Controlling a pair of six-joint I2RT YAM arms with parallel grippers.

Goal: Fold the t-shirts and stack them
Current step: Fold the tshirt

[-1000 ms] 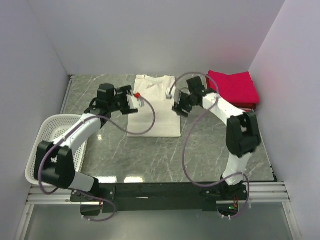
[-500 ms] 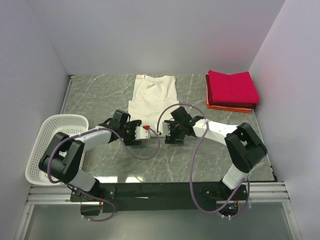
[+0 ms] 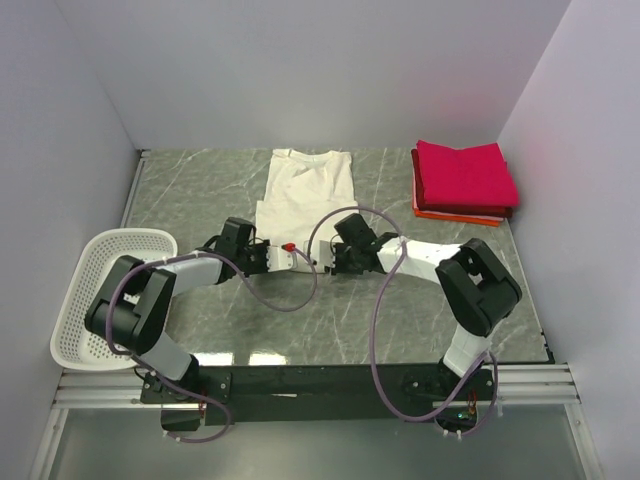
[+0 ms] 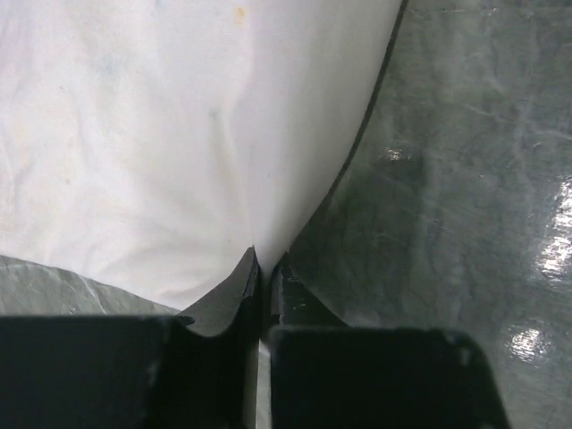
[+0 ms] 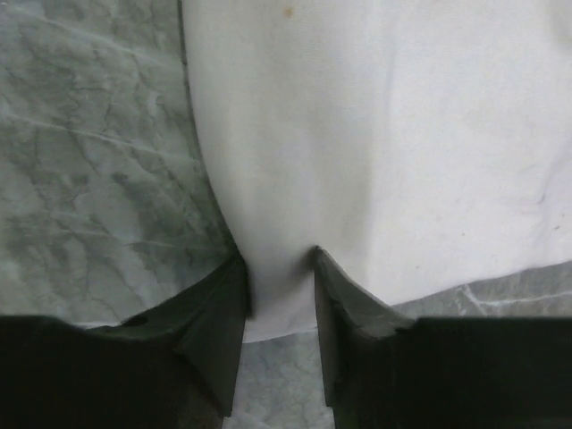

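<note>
White basket (image 3: 75, 290) sits at the table's (image 3: 200, 190) left edge. The left pincer (image 4: 264, 264), beside the shirt's middle a second ago, now pinches shut on the near-left hem corner of the cream-white t-shirt (image 3: 305, 185), which lies flat at centre. The right pincer (image 5: 279, 259), also moved nearer, has its jaws apart astride the near-right hem. Bare marble flanks the shirt. Crimson-pink shirts (image 3: 465, 172) lie stacked on an orange-red one (image 3: 445, 213) at the far right.

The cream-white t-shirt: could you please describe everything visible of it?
The cream-white soft cloth t-shirt lies flat on the grey marbled table, folded into a long narrow panel, collar at the far end. The fabric looks thin, lightly creased, with a few faint orange specks. At its near hem the left end effector is pinched shut on one corner, while the right end effector straddles the other, jaws apart.
</note>
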